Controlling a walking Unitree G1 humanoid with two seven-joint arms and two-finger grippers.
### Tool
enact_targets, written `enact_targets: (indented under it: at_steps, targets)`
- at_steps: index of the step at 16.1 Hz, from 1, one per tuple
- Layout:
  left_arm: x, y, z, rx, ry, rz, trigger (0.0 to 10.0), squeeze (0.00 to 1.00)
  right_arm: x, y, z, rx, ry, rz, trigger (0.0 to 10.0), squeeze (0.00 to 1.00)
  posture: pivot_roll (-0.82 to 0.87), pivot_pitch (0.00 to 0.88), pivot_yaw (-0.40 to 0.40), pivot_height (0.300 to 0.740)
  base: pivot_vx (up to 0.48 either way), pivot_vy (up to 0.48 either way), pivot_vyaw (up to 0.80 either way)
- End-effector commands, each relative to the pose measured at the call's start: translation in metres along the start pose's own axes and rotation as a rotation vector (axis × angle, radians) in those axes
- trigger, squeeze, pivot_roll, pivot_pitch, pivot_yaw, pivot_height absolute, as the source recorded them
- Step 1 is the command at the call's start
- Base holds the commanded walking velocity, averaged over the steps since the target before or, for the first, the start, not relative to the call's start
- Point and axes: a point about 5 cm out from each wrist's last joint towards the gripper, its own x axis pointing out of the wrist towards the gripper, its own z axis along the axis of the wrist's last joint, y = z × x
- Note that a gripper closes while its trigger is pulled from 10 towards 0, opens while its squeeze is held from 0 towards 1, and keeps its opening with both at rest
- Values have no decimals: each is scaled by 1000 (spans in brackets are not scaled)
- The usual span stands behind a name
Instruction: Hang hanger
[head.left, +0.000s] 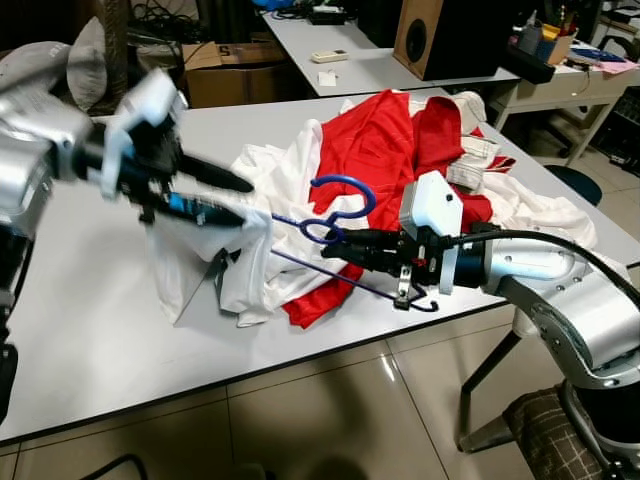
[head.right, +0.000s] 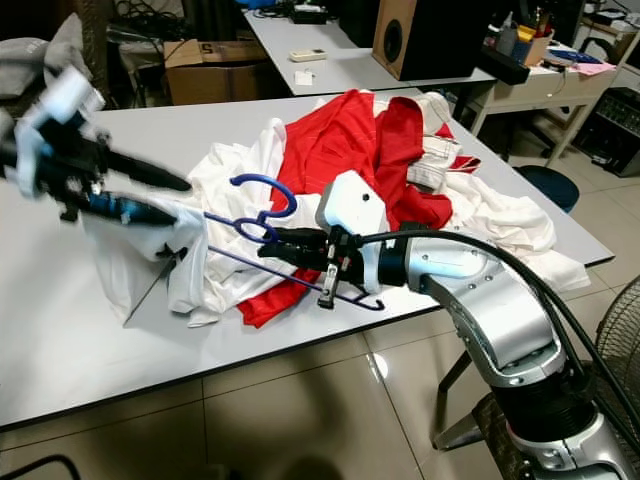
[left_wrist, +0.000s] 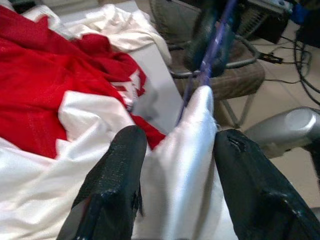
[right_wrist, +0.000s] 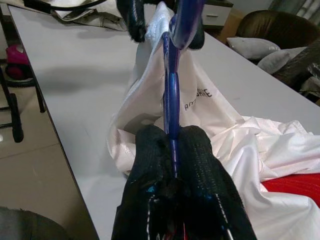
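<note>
A blue wire hanger (head.left: 346, 193) hovers over the grey table (head.left: 90, 330), hook upward. My right gripper (head.left: 335, 240) is shut on the hanger's neck just below the hook, and the right wrist view shows the blue wire pinched between its fingers (right_wrist: 150, 150). One hanger arm runs left into a white shirt (head.left: 190, 265). My left gripper (head.left: 247, 203) is open around that shirt, with the cloth (left_wrist: 182, 165) between its two fingers around the hanger's end. The hanger's bottom bar (head.left: 360, 283) slants below my right gripper.
A heap of red and white garments (head.left: 400, 140) covers the table's far right half. The near table edge (head.left: 300, 365) drops to tiled floor. Behind stand a second table with a wooden speaker (head.left: 425, 35), a remote (head.left: 329, 56) and a cardboard box (head.left: 235, 70).
</note>
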Motion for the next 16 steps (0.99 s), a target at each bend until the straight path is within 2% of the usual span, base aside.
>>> enact_targets:
  at_steps: [1,2,3,4,5,8,16]
  targets:
    - [2,-1,3,26,22,-10,10000,0,-3,-5,6,-29,-19,-15,10000,0,70,0,-7,740,0,0,0]
    - [4,3,-2,47,59,16,10000,0,-4,-6,7,-32,-22,-15,10000,0,70,0,-7,740,0,0,0]
    - [5,7,-5,59,80,47,3647,0,-3,-6,8,-34,-24,-15,10000,0,68,0,-7,740,0,0,0]
    - [6,8,-6,64,75,58,2157,0,-4,-6,8,-35,-25,-15,10000,0,68,0,-7,740,0,0,0]
    - [6,8,-5,64,60,65,0,0,-4,-7,8,-37,-25,-15,10000,0,65,0,-7,740,0,0,0]
    - [7,3,0,50,8,13,0,0,-5,-7,8,-38,-23,-15,10000,0,64,0,-9,740,0,0,0]
    - [11,-3,-9,23,13,-9,0,0,-4,-9,8,-36,-28,-16,10000,0,63,0,-11,740,0,0,0]
